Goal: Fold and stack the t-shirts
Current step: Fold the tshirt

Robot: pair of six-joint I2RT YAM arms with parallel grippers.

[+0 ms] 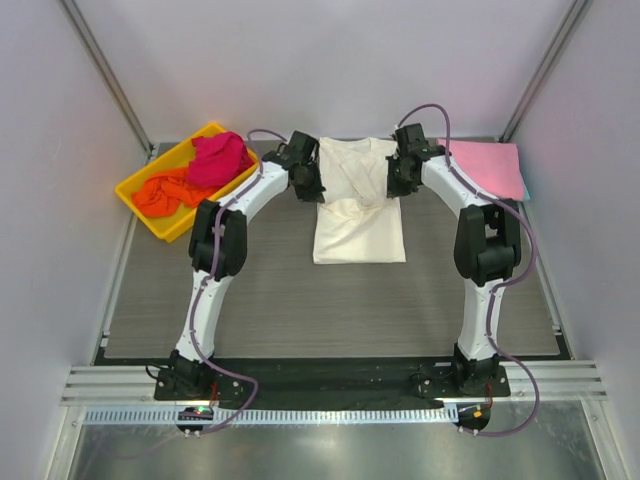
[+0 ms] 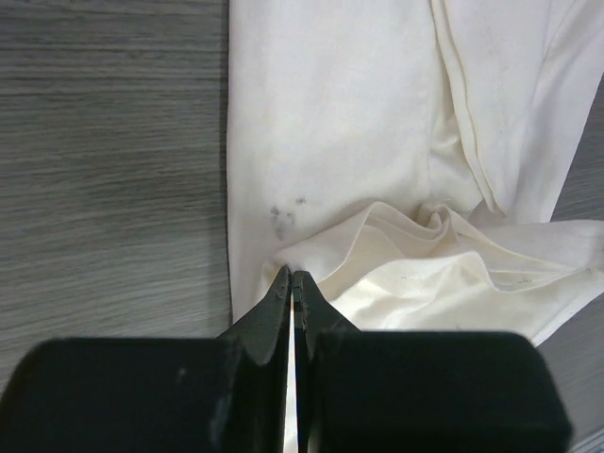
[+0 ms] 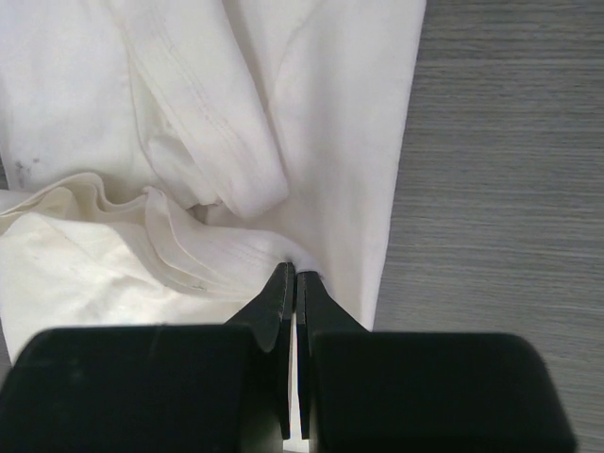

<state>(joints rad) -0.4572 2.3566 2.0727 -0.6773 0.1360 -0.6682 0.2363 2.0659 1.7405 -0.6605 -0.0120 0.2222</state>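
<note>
Overhead, arms (image 1: 215, 240) hide where left gripper (image 2: 292, 276) and right gripper (image 3: 291, 275) clamp tight on the cream t-shirt (image 1: 358, 232)

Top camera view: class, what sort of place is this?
Likely a lab robot cell: plain pale enclosure walls, a grey wood-grain table, two bolted arms gripping a cream-white cloth t-shirt.

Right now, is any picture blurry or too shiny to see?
Top view: sharp, even light, glare on the metal sheet at the bottom. Left wrist view: cream shirt crisp, left gripper just a dark shape. Right wrist view: same, right gripper dark.
</note>
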